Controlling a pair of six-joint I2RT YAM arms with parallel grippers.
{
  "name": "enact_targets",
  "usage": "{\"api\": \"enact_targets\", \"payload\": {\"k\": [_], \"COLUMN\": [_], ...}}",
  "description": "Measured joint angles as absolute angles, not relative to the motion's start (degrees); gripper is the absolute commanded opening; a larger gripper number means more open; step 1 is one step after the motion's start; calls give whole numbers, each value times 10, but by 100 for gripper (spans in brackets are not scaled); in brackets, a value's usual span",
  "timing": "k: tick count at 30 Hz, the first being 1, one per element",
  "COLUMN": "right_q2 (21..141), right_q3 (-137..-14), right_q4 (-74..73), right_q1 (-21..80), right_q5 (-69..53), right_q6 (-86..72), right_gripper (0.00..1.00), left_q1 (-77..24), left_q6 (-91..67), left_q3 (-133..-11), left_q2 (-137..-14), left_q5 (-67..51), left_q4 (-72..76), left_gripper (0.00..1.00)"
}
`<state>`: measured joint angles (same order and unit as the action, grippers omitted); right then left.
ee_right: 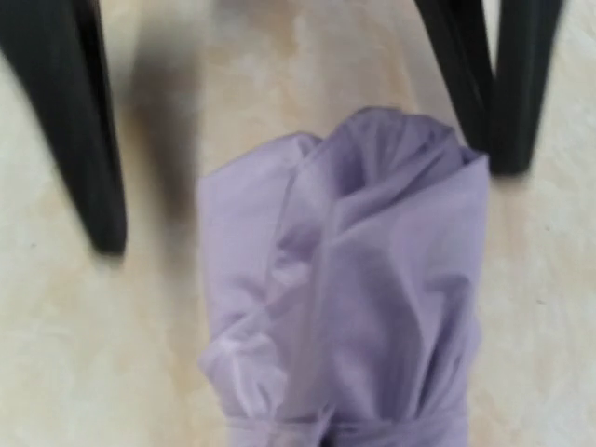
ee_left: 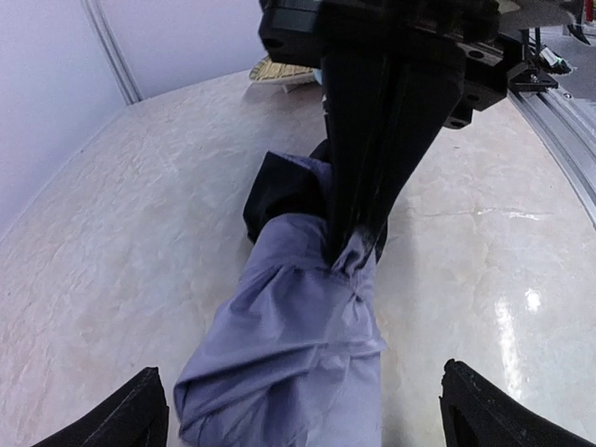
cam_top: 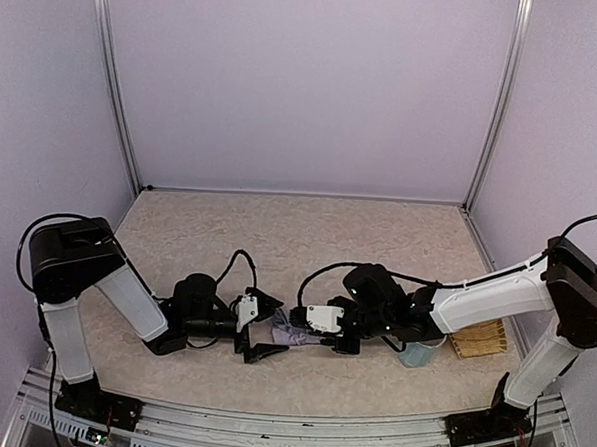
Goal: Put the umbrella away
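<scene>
I had the umbrella lengthwise between both arms, one end inside the wide-spread left gripper; the right gripper pinched its fabric.

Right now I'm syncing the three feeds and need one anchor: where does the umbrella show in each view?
Top external: the umbrella is held low centre just above the beige marbled table.
Left wrist: lower centre, its fabric pinched by the right end effector.
Right wrist: centre down to the bottom edge.
Shared landmark: that table surface, under the umbrella in all three.
</scene>
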<state>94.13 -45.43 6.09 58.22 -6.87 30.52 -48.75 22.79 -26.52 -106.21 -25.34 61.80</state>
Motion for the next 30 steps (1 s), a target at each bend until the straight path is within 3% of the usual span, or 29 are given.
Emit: {"api": "enact_targets", "payload": {"k": [6,13,20,24,27,29,30], "right_q2": [941,943,952,955,958,959,959], "right_q3": [-453,-454,-464,-467,-471,-472,-472], "right_q4": [60,60,60,59,57,56,55], "right_q1": [585,585,580,576,576,576,576], "right_q5": [-68,-66,-56,-55,-55,-55,-56], "right_q6": [319,328,328,328,328,328,328], "right_gripper": [0,0,0,0,0,0,0], "left_q1": [-513,-509,-499,-491,-488,-487,-487], "left_q6": [234,237,265,279,290,294,296], "left_q3": [-322,-378,-415,-427,-433,-435,-435], "left_q2": [-1179,-1240,-1261,-1261,-1264,-1266,-1266], "left_q5": [-234,-279,-343,-357,-358,-360,-359], "left_q4": [737,773,729,703,697,695,694], "left_gripper": [99,98,82,58,47,33,18]}}
